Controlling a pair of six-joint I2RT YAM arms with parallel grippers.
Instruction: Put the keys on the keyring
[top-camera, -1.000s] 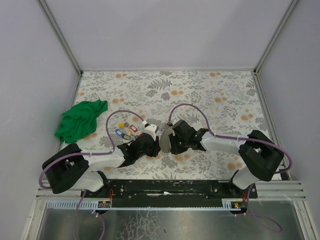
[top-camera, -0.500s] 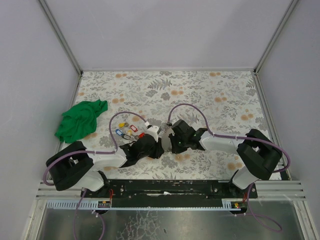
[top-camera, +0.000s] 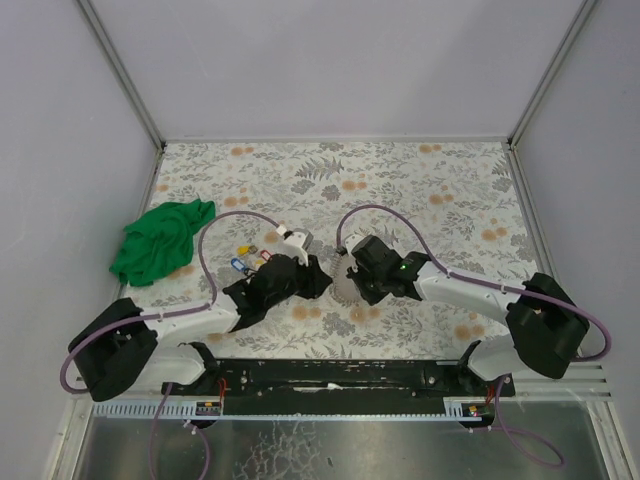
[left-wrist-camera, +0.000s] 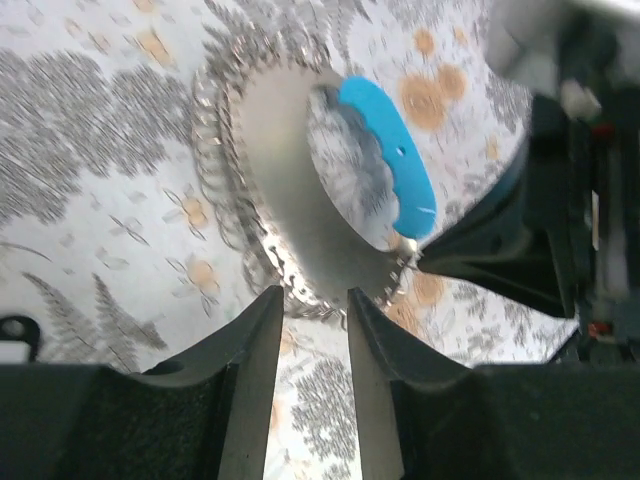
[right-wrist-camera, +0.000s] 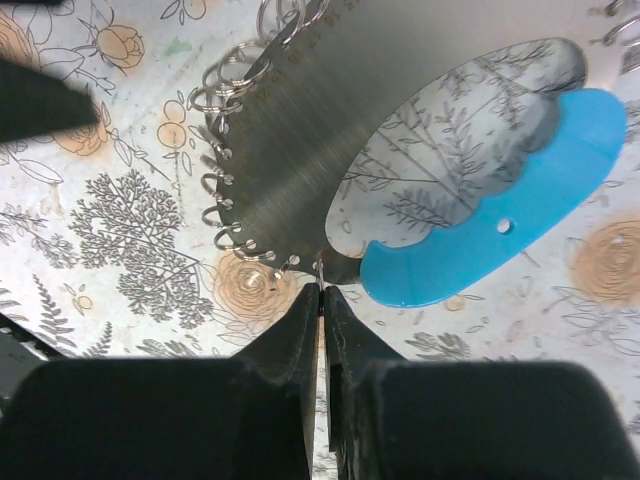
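The cloth (top-camera: 160, 240) lies bunched at the left edge of the table (top-camera: 420, 190), well apart from the rest. The left arm (top-camera: 190, 320) reaches low from its base at the near left corner, with the forearm slanting right toward the middle. The keys (top-camera: 250, 262) lie in a small cluster on the table just beyond that forearm, between cloth and wrist. Neither gripper touches them.

The left gripper (left-wrist-camera: 313, 292) points at the keyring (right-wrist-camera: 290, 150). Its fingers (left-wrist-camera: 250, 380) stand parted, with the table's pattern showing in the gap. The tips sit short of the keyring's rim without clamping it.

The keyring sits between the two grippers, near the middle of the table's front half. It is a flat steel crescent fringed with little split rings, and a light-blue arc closes one side. It seems tilted up, though I cannot tell whether its low edge rests on the table.

The right gripper (right-wrist-camera: 320, 288) meets it from the other side, fingers pressed almost together, pinching the rim where steel meets blue. The right arm (top-camera: 470, 290) runs low and leftward from its base at the near right corner.

The two wrists are nearly nose to nose, with little room between them. Beyond them, broad flowered surface runs to the back rail (top-camera: 335, 140). More of it lies between the right arm and the right edge.
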